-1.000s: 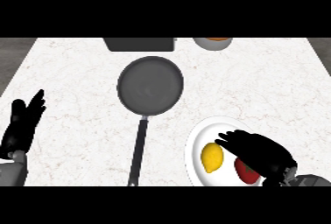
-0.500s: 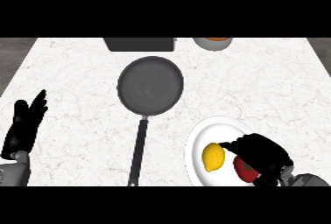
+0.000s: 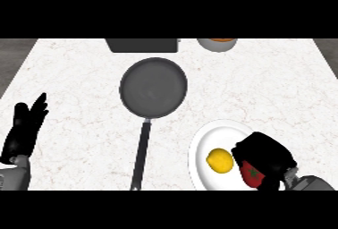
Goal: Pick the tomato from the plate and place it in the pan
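Observation:
A red tomato [image 3: 251, 175] lies on the white plate [image 3: 210, 138] at the lower right, beside a yellow lemon [image 3: 220, 160]. My right hand [image 3: 265, 152] covers the tomato from above, its fingers curled round it and hiding part of it. The dark round pan [image 3: 153, 86] sits in the middle of the counter, its long handle [image 3: 140, 156] pointing toward the near edge. My left hand [image 3: 23, 127] rests open at the left edge, fingers up.
A dark box-shaped thing [image 3: 142, 44] stands at the back edge behind the pan. To its right is a pale bowl [image 3: 217, 44] with something orange inside. The counter is white marble.
My right hand has stayed nearly in place and curled its fingers down over the tomato. The left hand and pan have stayed put, but the lemon has turned on the plate.

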Robot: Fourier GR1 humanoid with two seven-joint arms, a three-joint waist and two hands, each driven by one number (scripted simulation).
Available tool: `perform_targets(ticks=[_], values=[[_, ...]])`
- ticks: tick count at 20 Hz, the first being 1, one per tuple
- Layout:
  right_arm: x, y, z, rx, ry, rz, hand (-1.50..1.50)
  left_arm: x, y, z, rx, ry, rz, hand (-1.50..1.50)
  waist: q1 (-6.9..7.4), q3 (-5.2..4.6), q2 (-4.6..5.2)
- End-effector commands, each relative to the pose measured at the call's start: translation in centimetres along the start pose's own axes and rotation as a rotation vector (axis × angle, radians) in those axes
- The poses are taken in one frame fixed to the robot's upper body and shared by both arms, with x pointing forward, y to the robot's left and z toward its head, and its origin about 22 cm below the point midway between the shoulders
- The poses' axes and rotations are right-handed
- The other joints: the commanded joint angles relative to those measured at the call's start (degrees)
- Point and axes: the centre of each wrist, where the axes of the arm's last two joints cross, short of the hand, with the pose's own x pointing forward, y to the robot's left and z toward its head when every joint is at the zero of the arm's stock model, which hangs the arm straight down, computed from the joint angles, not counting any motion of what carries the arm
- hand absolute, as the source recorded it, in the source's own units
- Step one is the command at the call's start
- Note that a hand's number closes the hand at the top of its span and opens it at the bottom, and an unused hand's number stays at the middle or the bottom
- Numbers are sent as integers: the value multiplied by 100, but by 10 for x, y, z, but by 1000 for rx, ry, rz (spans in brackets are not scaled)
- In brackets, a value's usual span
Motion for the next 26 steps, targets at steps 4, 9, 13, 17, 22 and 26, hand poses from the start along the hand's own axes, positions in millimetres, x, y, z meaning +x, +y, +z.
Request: perform_targets(ticks=[4, 9, 13, 17, 22, 26], values=[[-65, -30, -16, -130, 107, -147, 150, -5, 3, 2, -25, -15, 13, 0, 118, 13, 37], [-127, -44, -11, -299, 228, -220, 150, -4, -2, -1, -21, -15, 5, 0, 130, 17, 52], [-124, -79, -11, -603, 115, -180, 150, -6, -5, -6, -28, -14, 14, 0, 93, 18, 48], [-103, -101, -20, -823, -21, -254, 150, -13, -7, -5, -8, -8, -11, 0, 45, 11, 30], [-98, -125, -33, -806, -76, -289, 150, -2, 8, -1, -16, -18, -14, 0, 44, 8, 13], [-60, -146, -58, -799, -100, -365, 150, -2, -13, -6, -4, -9, -7, 0, 30, 6, 16]])
